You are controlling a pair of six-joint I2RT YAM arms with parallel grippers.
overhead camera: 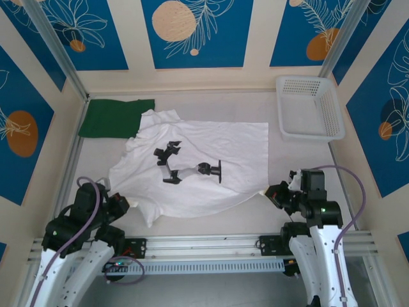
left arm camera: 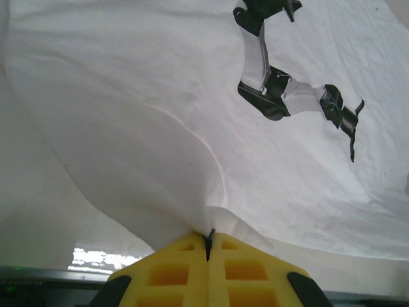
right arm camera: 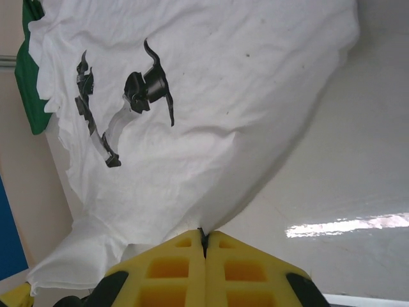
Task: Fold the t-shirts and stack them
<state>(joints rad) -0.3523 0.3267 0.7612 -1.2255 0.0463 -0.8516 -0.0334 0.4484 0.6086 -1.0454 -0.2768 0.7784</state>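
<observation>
The bench [overhead camera: 217, 105] carries the white shirt [overhead camera: 236, 153] spread across its middle, wrinkled, with its near hem lifted a little at both corners. The left arm [overhead camera: 77, 224] rises from its base at 7 o'clock, elbow folded back, wrist angled in toward the shirt's near left corner. The right arm [overhead camera: 319, 217] mirrors it from 5 o'clock, elbow bent, wrist turned toward the near right corner.

The basket [overhead camera: 300, 79] sits at 2 o'clock in the far right corner, apart from the white shirt. The green shirt [overhead camera: 114, 118] lies flat at 10 o'clock by the far left wall, and the white shirt's upper left edge overlaps it.

The left fingers [overhead camera: 120, 204] [left arm camera: 214, 246] are pressed together on a pinch of white cloth at the 7 o'clock corner, the fabric tenting up from them. The right fingers [overhead camera: 273, 193] [right arm camera: 209, 246] are likewise clamped on the hem at 4 o'clock.

A black print [overhead camera: 185, 166] marks the shirt's centre.
</observation>
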